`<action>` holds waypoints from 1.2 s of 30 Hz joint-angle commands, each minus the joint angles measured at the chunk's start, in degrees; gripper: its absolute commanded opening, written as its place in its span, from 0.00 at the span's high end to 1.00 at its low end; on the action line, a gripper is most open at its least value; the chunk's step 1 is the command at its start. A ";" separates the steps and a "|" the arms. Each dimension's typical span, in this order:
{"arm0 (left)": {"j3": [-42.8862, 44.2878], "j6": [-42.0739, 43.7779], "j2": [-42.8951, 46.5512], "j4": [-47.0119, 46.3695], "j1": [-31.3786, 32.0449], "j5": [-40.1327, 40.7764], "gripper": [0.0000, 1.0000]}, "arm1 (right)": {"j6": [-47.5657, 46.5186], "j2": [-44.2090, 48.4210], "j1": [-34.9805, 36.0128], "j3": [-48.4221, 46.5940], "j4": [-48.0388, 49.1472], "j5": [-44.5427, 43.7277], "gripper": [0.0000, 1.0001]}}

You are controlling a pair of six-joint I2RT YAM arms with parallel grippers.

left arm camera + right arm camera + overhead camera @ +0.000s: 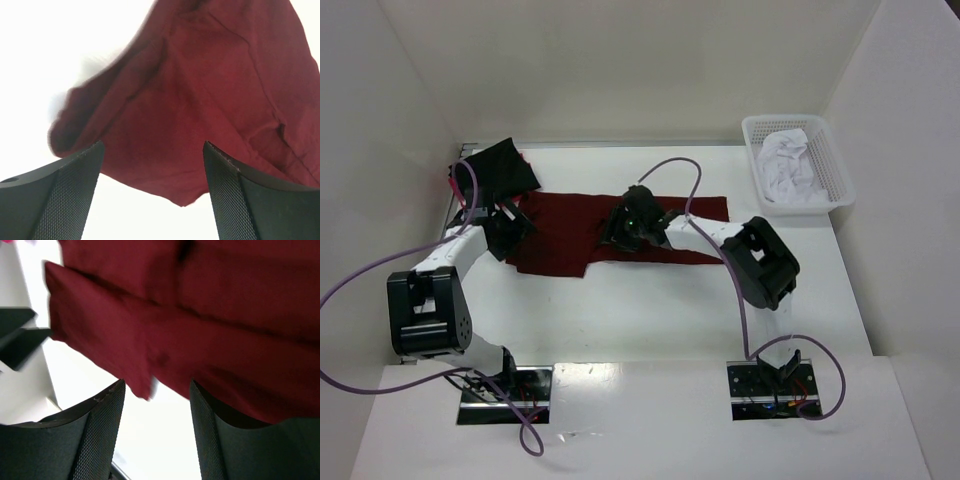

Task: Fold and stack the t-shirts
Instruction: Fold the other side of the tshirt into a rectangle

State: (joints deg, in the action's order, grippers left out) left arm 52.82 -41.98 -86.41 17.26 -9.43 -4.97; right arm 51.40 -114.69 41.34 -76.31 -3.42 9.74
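Observation:
A dark maroon t-shirt [570, 235] lies spread across the middle of the table, partly folded lengthwise. My left gripper [505, 228] hovers at its left end. In the left wrist view the left gripper [152, 145] is open and the maroon cloth [200, 100] hangs just past the fingertips, ungripped. My right gripper [625, 228] is over the shirt's middle. It [156, 385] stands open at the near edge of the folded maroon cloth [225, 330], with bare table between the fingers. A black folded t-shirt [498, 165] lies at the back left with a pink edge [453, 185] beside it.
A white mesh basket [835, 170] holding crumpled white cloth [788, 165] stands at the back right. White walls close in the table on the left, back and right. Purple cables loop from both arms over the table.

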 commanded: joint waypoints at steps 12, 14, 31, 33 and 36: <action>-1.49 2.25 -2.71 -0.91 -3.66 -2.28 0.13 | 2.48 -9.67 4.62 -9.20 2.54 1.73 0.40; -1.49 2.25 -2.71 -0.91 -4.28 -2.32 0.13 | 3.04 -9.67 4.62 -9.20 2.54 1.69 0.40; -2.02 3.30 -0.43 1.20 -4.81 -3.38 0.19 | 3.62 -10.81 4.62 -10.26 3.68 0.46 0.64; -2.02 3.30 -0.42 1.20 -4.81 -3.84 0.21 | 3.62 -10.81 4.62 -10.26 3.68 0.46 0.54; -2.02 3.83 -0.42 1.20 -4.81 -3.99 0.21 | 3.62 -10.81 4.62 -10.26 3.68 0.46 0.52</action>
State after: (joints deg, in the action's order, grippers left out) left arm 51.22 -39.81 -88.86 18.09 -13.85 -7.78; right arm 55.05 -125.03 45.17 -84.13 -2.05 10.76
